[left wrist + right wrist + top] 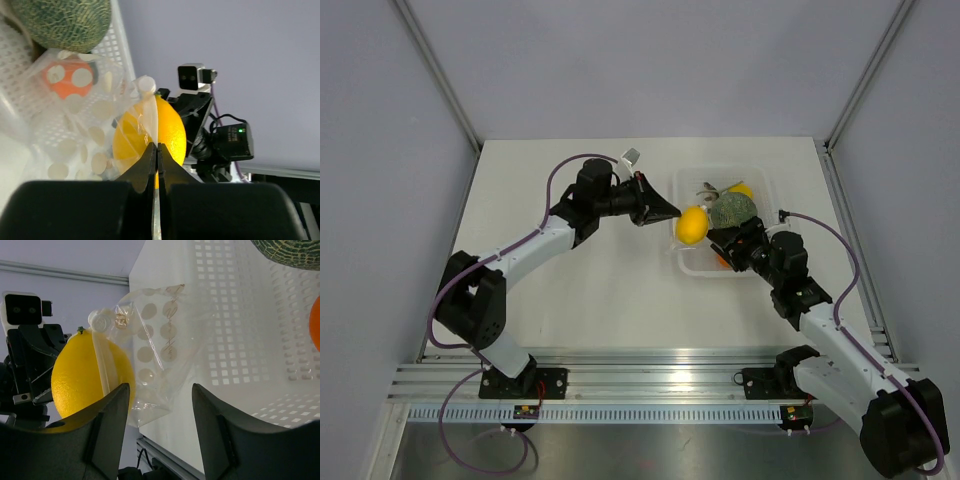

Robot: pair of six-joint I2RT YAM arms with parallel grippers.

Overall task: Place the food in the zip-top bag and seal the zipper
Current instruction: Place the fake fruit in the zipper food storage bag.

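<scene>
The yellow lemon-shaped food (692,224) hangs above the table at the tray's left edge, lodged at the mouth of the clear, dot-printed zip-top bag (162,347). How far in it sits I cannot tell. The pale zipper (105,365) runs across the fruit's (80,380) face, with a round white slider at its top. My left gripper (670,212) is shut on that strip; its jaws (157,148) pinch it right in front of the lemon (172,130). My right gripper (728,243) is open, and its fingertips (159,405) straddle the bag's lower corner without closing on it.
A white perforated tray (765,185) stands behind and to the right of the bag. It holds a grey-green melon (732,208) and an orange fruit (67,77). The table's aluminium front rail (650,385) runs along the near edge.
</scene>
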